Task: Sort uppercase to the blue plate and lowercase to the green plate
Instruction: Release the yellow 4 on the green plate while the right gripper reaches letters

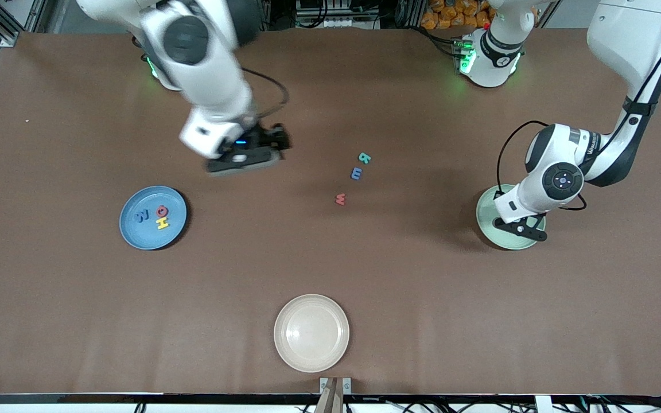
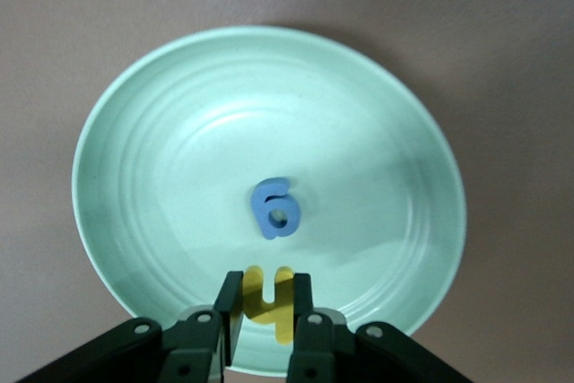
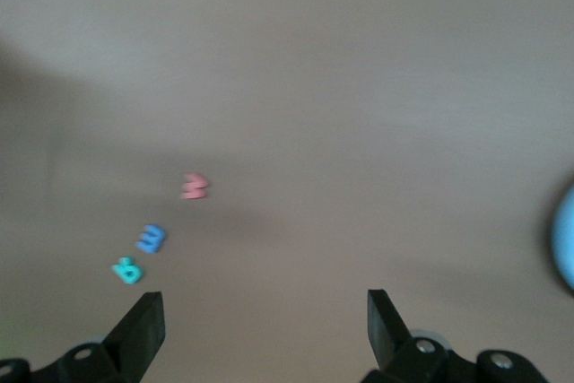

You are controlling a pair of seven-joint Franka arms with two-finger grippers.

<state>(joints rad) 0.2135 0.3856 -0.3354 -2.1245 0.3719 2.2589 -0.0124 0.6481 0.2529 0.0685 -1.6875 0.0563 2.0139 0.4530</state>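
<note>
the left hand [image 2: 266, 311] hangs over the green plate [image 1: 488, 229], its fingers closed narrow on the yellow h [image 2: 268, 298], with the blue g [image 2: 274, 208] lying flat near the plate's middle. the right hand [image 3: 265, 316] is spread wide and empty above bare worktop [image 1: 330, 269]. the blue plate [image 1: 132, 235] (toward the right arm's end) carries a blue M/W [image 1: 142, 215], red O/Q [image 1: 162, 211] and yellow H [image 1: 162, 222]. teal R [image 1: 365, 158], blue m [image 1: 357, 173] and red w [image 1: 340, 199] lie mid-worktop in a loose line. a cream plate [image 1: 311, 355] sits nearest the front camera.

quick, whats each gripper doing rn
Left gripper: shut on the yellow h, over the green plate.
Right gripper: open, empty, above the table.
</note>
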